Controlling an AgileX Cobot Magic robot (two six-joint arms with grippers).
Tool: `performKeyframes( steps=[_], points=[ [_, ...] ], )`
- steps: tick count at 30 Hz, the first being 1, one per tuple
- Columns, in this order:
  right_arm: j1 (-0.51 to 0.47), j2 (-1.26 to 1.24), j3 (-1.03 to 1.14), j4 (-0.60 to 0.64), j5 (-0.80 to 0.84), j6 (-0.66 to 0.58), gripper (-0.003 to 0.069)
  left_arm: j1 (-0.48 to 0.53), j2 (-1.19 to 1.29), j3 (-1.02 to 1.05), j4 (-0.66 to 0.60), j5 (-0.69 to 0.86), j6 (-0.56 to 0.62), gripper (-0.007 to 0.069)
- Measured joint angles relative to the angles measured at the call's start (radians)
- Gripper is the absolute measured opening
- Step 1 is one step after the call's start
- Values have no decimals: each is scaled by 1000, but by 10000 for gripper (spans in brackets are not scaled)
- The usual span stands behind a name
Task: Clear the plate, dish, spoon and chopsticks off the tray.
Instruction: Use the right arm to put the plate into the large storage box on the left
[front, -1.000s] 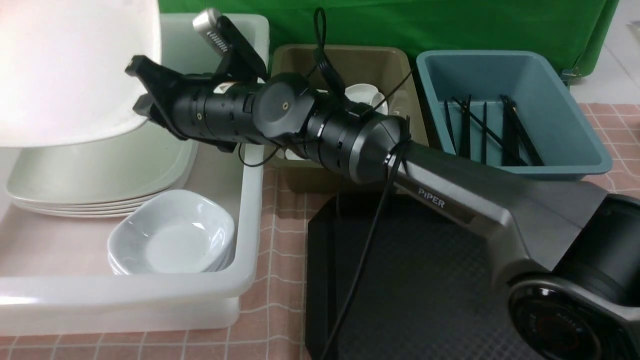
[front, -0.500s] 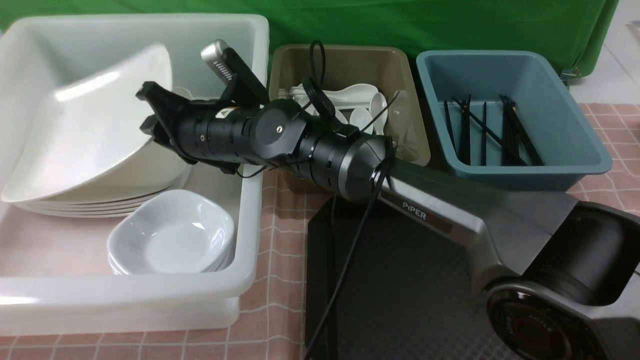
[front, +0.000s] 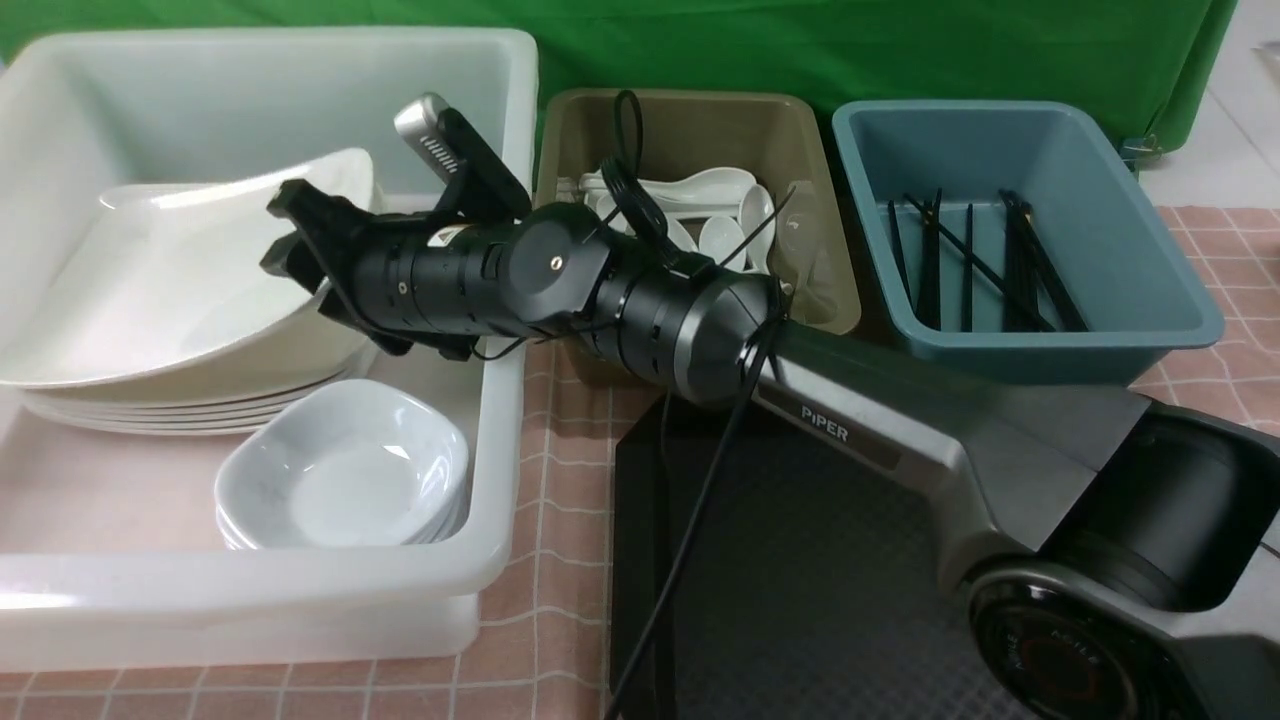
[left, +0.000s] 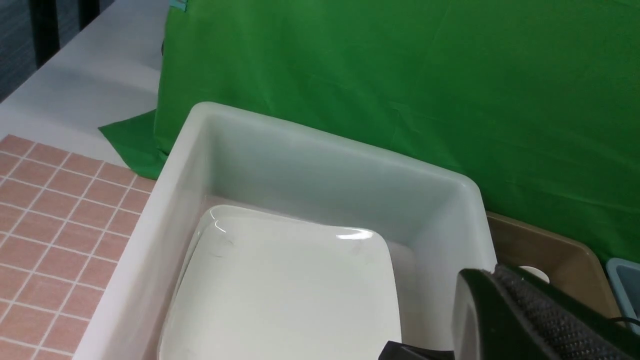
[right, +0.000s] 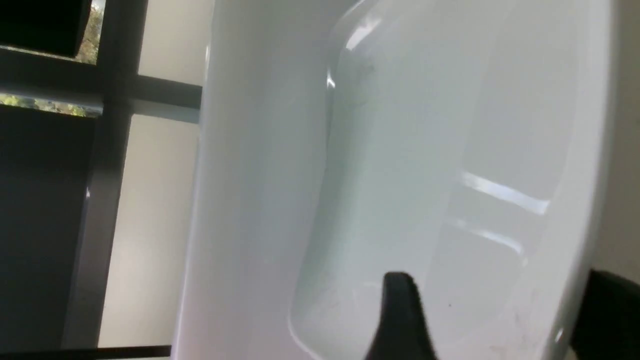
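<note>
White and glossy, and off the tray (front: 850, 560): plate (front: 180, 290) down inside the pale tub (front: 505, 420), lying on the stack of plates (front: 200, 405) straight ahead of the right gripper (front: 287, 232). Not quite flat, by the look of it, with the corner nearest the gripper's upper finger cocked up and the far side low on the stack. Hollow face up. Long axis running outward from the fingertips, roughly in line with the gripper's reach.

Right gripper spread wide and holding nothing. From the right wrist view, plate rim sitting in the gap between the two fingers; impossible to say whether touching either. Left gripper (left: 500, 320) closed, with only one finger in view and nothing seen in it.

Rest of the job seemingly done as well:
- Spoons (front: 720, 190) in the olive bin (front: 570, 140), just behind the right gripper's wrist.
- Chopsticks (front: 960, 260) in the blue bin (front: 1130, 220), well back along that arm.
- Small dishes (front: 345, 480) stacked in the same tub, just beside the gripper on its near side.

Tray bare wherever visible, though partly hidden by the arm. Probably left to do: pull the open fingers back clear of the rim without dragging the plate off the stack.
</note>
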Motion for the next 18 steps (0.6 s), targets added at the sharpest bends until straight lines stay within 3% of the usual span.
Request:
performKeyframes(
  steps=[4,12,18],
  points=[
    [0,-1,0,-19,15,-26,582,0,0,0,0,7,0,4],
    [-17,-31,-5,-58,73,-97,584,0,3,0,-4,8,16,4],
    [-50,-89,-40,-67,258,-152,574,-43,27,0,-4,20,23,4]
  ],
)
